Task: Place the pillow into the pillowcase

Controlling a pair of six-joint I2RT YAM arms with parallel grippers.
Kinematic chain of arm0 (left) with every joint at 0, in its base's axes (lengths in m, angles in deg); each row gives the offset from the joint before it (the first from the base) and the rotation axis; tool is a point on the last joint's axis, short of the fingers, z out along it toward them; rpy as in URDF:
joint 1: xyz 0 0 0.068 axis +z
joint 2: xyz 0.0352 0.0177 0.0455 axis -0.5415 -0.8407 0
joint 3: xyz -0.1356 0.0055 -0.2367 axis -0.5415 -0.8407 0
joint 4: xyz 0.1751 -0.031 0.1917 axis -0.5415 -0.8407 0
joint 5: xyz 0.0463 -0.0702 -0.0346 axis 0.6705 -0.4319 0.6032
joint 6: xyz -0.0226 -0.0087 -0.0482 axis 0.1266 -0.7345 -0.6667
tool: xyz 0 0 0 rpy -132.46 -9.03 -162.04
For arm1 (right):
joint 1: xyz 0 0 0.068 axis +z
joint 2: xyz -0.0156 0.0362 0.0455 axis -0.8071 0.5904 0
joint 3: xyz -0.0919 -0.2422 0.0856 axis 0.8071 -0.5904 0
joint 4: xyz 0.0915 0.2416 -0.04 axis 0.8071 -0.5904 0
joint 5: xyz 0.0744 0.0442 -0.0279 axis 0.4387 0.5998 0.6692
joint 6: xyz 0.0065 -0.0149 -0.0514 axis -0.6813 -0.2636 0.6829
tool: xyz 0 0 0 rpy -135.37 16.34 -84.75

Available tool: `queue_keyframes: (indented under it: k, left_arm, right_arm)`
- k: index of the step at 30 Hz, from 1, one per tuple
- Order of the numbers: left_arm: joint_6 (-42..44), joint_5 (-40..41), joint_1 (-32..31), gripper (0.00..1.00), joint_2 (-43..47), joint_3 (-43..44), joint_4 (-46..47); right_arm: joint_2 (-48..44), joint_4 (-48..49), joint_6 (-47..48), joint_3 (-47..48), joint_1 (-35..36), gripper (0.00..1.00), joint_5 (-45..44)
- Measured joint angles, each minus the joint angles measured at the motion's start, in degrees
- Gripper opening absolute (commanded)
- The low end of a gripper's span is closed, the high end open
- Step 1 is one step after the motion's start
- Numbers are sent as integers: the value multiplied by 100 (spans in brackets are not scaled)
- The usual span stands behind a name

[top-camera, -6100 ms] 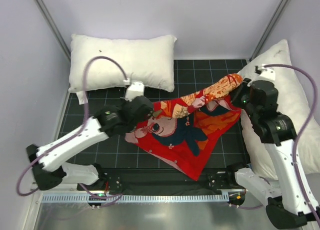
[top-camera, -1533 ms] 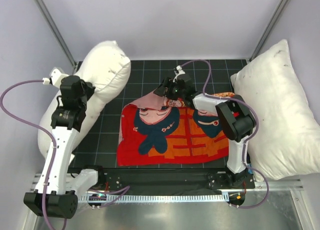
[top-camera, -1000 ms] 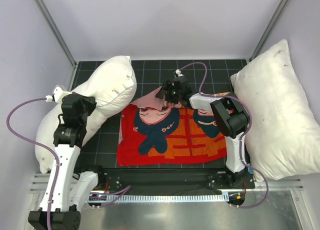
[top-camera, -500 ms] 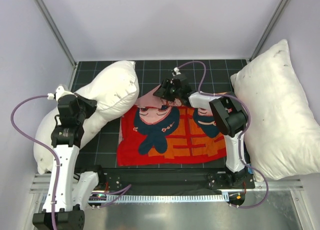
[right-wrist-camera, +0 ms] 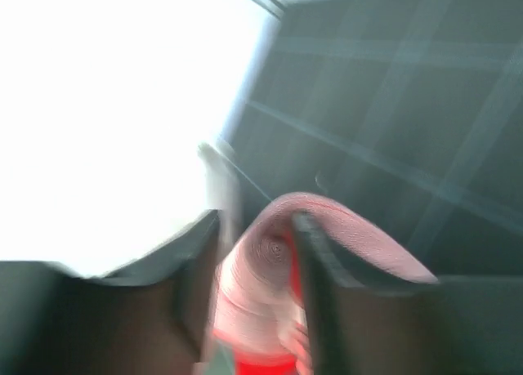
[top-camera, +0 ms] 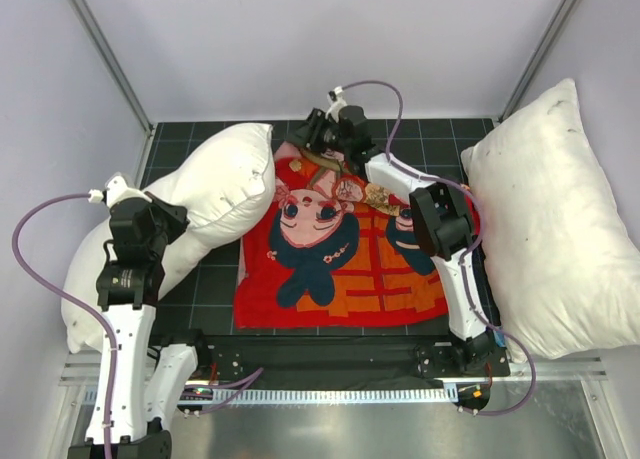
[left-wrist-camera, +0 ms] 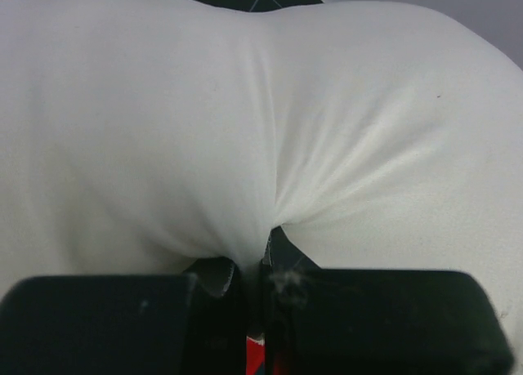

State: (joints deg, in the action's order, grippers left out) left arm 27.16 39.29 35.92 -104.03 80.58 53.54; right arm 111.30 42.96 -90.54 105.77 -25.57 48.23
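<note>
The plump white pillow (top-camera: 190, 204) lies along the left side of the black mat, its far end next to the pillowcase. My left gripper (top-camera: 150, 219) is shut on a pinch of its cloth; the bunched white fabric (left-wrist-camera: 245, 146) fills the left wrist view. The red pillowcase (top-camera: 340, 249) with the cartoon children lies on the mat, its far edge lifted. My right gripper (top-camera: 322, 139) is opening at that far edge; the right wrist view shows a pink fold (right-wrist-camera: 270, 269) between the fingers, blurred.
A larger white pillow (top-camera: 560, 219) with dark specks leans at the right side. Grey walls close in the back and sides. The arm bases and a metal rail (top-camera: 300, 394) sit at the near edge.
My right gripper has pulled the pillowcase's far edge toward the back wall, stretching the case. My left arm has moved to the left, and the pillow has come toward the near left.
</note>
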Motion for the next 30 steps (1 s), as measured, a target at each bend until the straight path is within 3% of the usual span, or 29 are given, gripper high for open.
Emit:
queue_keyframes:
  k: [1, 3, 4, 7, 11, 19, 22, 24, 26, 30]
  left_arm:
    - [20, 4, 0, 0, 0, -2, 0]
    - [37, 26, 0, 0, 2, -7, 0]
    - [50, 46, 0, 0, 11, -13, 0]
    - [57, 70, 0, 0, 61, -63, 0]
    - [76, 125, 0, 0, 168, -98, -4]
    - [208, 363, 0, 0, 492, -103, -109]
    - [229, 407, 0, 1, 656, -122, -201]
    - [247, 431, 0, 0, 778, -153, -258]
    - [269, 483, 0, 0, 898, -188, -308]
    - [356, 647, 0, 0, 1091, -219, -391]
  right_arm:
    - [186, 55, -105, 402, -31, 76, 138]
    - [448, 310, -337, 905, -105, 94, 367]
    - [472, 435, -413, 935, -146, 95, 457]
    - [391, 560, -481, 708, -227, 95, 603]
    - [-155, 553, -385, -424, -332, 95, 695]
    - [-2573, -339, 560, -3075, -229, 91, 490]
    - [-3294, -778, 949, -3438, 111, 88, 94]
    - [-3519, -1058, 1137, -3508, 514, 81, -232]
    - [-3539, -1231, 1237, -3517, 935, 75, -494]
    - [-3200, -1670, 1316, -3447, 1738, 72, -935]
